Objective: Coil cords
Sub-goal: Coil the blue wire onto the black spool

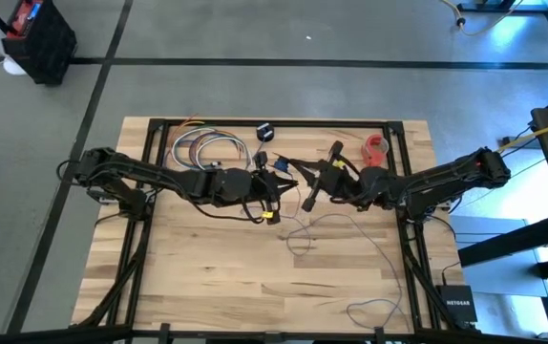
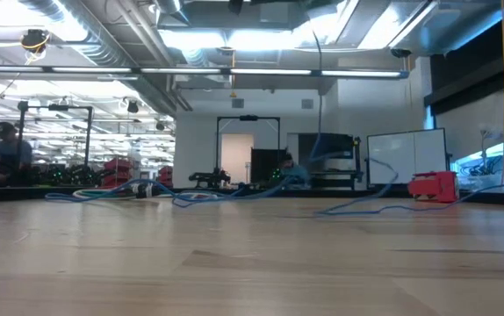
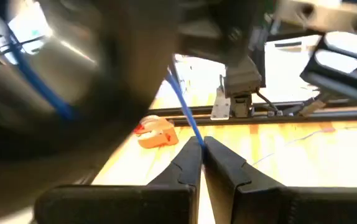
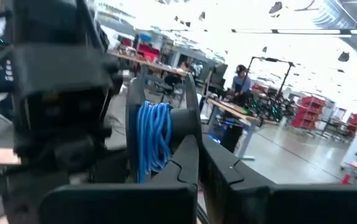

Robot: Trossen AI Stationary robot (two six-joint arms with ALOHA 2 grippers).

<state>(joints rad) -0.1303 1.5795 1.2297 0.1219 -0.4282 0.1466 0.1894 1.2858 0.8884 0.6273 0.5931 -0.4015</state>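
Overhead, both arms are meeting above the middle of the wooden table [image 1: 207, 268]. The left gripper [image 3: 202, 144] is pinching a strand of the cords [image 3: 183, 112] between clenched fingers — the blue line is running up from its fingertips. The right gripper [image 4: 198, 146] is clenched too, holding a black spool of blue cord by its rim. More cord is trailing loose across the boards toward the near edge, and a red tape roll [image 1: 376, 147] is sitting near the far right corner.
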